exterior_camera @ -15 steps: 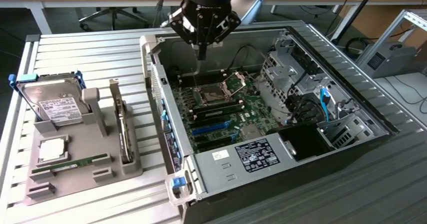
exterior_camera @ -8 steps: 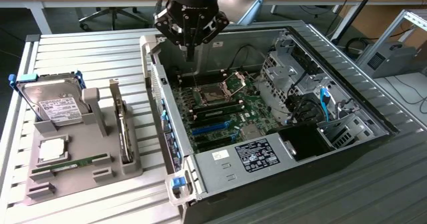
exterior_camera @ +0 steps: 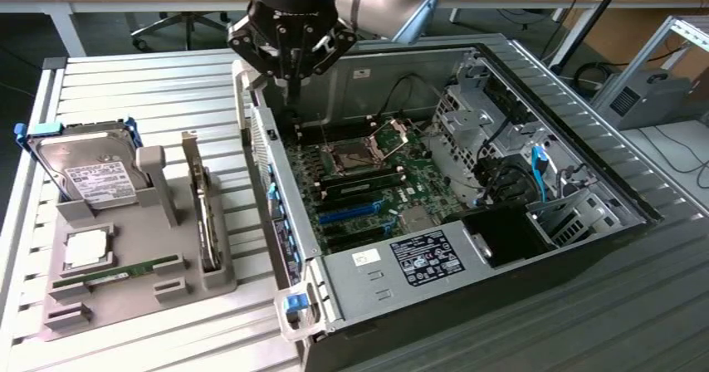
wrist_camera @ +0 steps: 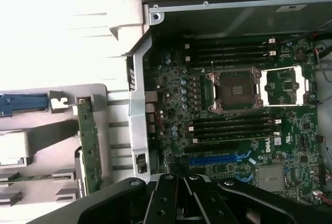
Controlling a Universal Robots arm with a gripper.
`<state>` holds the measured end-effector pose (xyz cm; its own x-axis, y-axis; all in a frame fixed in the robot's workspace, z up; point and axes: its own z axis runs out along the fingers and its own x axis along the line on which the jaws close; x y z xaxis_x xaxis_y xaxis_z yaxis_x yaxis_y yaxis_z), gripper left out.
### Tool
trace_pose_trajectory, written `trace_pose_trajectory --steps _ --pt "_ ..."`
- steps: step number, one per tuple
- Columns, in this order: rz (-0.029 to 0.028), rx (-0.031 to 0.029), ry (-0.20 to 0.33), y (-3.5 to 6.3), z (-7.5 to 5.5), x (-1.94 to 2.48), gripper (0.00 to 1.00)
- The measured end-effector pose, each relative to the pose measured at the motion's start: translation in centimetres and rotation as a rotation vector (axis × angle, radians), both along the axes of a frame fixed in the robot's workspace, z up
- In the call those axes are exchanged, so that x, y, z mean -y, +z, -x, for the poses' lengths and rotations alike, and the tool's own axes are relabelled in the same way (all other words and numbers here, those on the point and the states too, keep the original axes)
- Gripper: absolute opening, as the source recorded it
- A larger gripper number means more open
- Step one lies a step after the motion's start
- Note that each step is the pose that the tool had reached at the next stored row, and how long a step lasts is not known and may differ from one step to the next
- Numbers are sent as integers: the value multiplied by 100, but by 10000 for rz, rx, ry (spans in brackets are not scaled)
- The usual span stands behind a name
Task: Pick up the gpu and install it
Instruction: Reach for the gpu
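So right now the arm's black gripper (exterior_camera: pixel 294 90) hovers over the rear edge of the open silver-and-black PC case (exterior_camera: pixel 366 73). Its fingers (exterior_camera: pixel 295 77) are pinched fully together with nothing in them. The gpu (exterior_camera: pixel 201 210), that thin dark circuit card with the silver metal end bracket, hasn't been picked up yet. It's standing on edge in a slot of the grey plastic parts holder (exterior_camera: pixel 133 301) on the white slatted worktop (exterior_camera: pixel 144 81), just beside the case on the exterior view's left. The silver hard drive with the white label (exterior_camera: pixel 91 173) and the long green RAM stick (exterior_camera: pixel 116 272) sit in the same holder. The wrist view shows the card edge-on as a green strip (wrist_camera: pixel 89 151), and the blue expansion slot (wrist_camera: pixel 212 158) on the green motherboard (wrist_camera: pixel 290 146) looks free. imo the pick is the step in hand. To do it well, I'd open the fingers before going down and square them across the card's thin side. Then grab the top edge near the middle so it doesn't swing, and pull straight up so it doesn't bind or drag the holder. Can't tell from here which face has the fan, so I'd keep the grip shallow.
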<state>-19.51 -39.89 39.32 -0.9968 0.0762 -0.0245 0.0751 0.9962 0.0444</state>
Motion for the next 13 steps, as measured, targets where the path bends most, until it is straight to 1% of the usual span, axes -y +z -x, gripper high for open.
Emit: trace_pose_trajectory --steps 4,12,13 --pt "1 -1 0 0 182 0 11" --pt "0 -1 0 0 391 0 11" --pt "0 0 0 -1 439 0 11"
